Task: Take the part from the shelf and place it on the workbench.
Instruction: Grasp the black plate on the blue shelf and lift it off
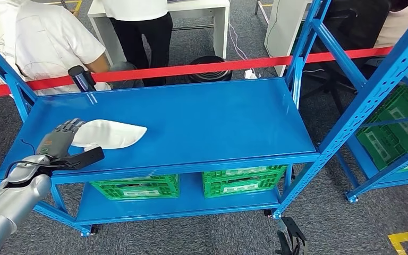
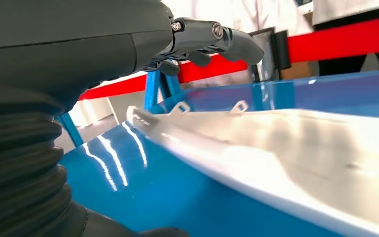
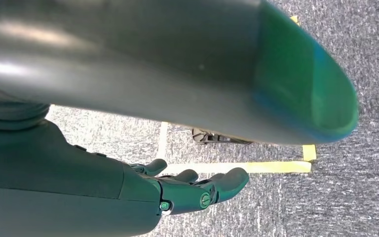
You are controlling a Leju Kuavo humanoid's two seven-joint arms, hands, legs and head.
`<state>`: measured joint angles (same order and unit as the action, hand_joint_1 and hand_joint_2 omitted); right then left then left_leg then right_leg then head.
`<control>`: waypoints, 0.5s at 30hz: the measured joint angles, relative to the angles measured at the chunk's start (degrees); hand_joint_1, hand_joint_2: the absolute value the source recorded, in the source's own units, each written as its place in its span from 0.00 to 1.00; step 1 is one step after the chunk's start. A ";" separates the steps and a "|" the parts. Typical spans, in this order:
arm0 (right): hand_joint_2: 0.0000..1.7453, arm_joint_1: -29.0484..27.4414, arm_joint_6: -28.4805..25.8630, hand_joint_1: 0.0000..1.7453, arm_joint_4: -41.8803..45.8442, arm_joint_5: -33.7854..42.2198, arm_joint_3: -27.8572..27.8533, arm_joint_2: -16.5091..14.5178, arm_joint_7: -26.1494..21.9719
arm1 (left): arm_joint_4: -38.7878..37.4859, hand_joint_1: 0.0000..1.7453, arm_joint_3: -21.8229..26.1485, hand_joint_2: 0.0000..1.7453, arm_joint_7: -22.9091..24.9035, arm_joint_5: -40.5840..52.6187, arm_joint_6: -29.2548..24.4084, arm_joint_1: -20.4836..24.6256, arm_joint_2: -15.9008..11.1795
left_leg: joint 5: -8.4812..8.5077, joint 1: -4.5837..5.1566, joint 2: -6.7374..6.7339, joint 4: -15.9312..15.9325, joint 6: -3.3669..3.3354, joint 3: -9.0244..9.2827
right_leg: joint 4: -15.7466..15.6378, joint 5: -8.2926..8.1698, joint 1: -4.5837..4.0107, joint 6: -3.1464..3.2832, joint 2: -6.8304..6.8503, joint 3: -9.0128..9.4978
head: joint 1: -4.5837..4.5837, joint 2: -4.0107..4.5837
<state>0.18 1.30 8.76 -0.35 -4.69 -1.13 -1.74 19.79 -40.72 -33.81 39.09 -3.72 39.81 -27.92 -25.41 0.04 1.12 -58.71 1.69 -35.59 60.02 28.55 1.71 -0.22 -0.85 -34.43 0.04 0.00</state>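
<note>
1. One white part (image 1: pixel 110 134) lies flat on the blue shelf (image 1: pixel 202 117), toward its left end.
2. The left hand (image 1: pixel 64 141) sits at the part's near end, fingers spread over its edge and the wrist camera's mount out along the shelf front; the left wrist view shows fingers (image 2: pixel 217 42) hovering above the glossy surface, nothing gripped yet.
3. The right hand (image 3: pixel 197 190) hangs over the carpet, fingers loosely apart, holding nothing.
4. Risk: the part looks thin, smooth and low-lying, so closing fingers could slide over it or push it along the shelf.
5. Risk: gripped at one end, the long part could tilt and slip free.
6. A person (image 1: pixel 42 42) stands just behind the shelf, near any lift path.
</note>
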 joint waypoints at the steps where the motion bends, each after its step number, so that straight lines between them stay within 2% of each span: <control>1: 0.00 0.00 -0.03 0.00 0.00 0.00 -0.07 0.00 0.01 | 0.07 0.00 0.06 1.00 -0.10 -0.04 -0.18 -0.05 0.16 | 0.00 0.00 0.00 0.00 0.00 0.00 | 0.00 0.00 0.00 0.00 0.00 0.00 | 0.00 0.00; 15: 0.00 0.00 -0.51 0.00 0.00 -0.12 -0.37 0.01 0.11 | 0.45 0.00 0.20 1.00 -0.64 0.33 -0.48 -0.47 2.07 | 0.00 0.00 0.00 0.00 0.00 0.00 | 0.00 0.00 0.00 0.00 0.00 0.00 | 0.00 0.00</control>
<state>0.18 0.78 8.76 -0.46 -5.06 -1.12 -1.63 20.24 -40.52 -34.44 39.42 -4.20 39.34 -25.86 -25.41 0.04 1.12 -58.71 1.69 -35.59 60.02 28.55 1.71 -0.22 -0.85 -34.43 0.04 0.00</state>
